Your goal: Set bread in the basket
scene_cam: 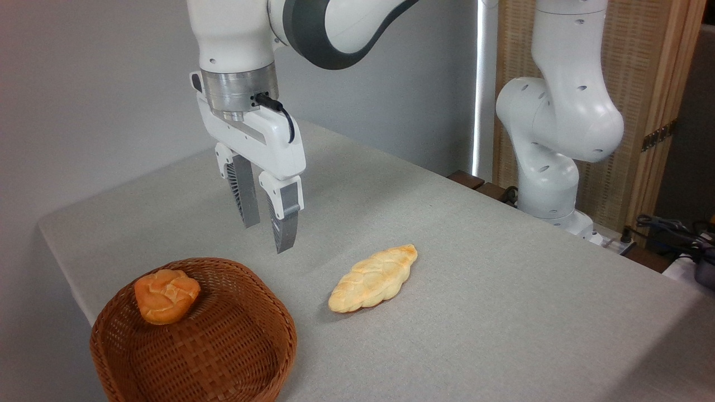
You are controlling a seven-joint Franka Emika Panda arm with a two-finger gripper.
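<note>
You had one bread (pixel 373 278) loaf lying on the grey table (pixel 503 312), to the right of the one basket (pixel 223 357) and apart from it. One small bun (pixel 166 295) sat inside the basket. Your single gripper (pixel 267 237) hung above the table behind the basket, fingers spread and holding nothing. No readable writing showed.

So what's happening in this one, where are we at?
A single robot arm is working at a grey table. Its gripper hangs open and empty above the tabletop, between the wicker basket and the braided loaf. The loaf lies on the table to the right of the basket, untouched. A small orange-brown bun already sits in the basket.
</note>
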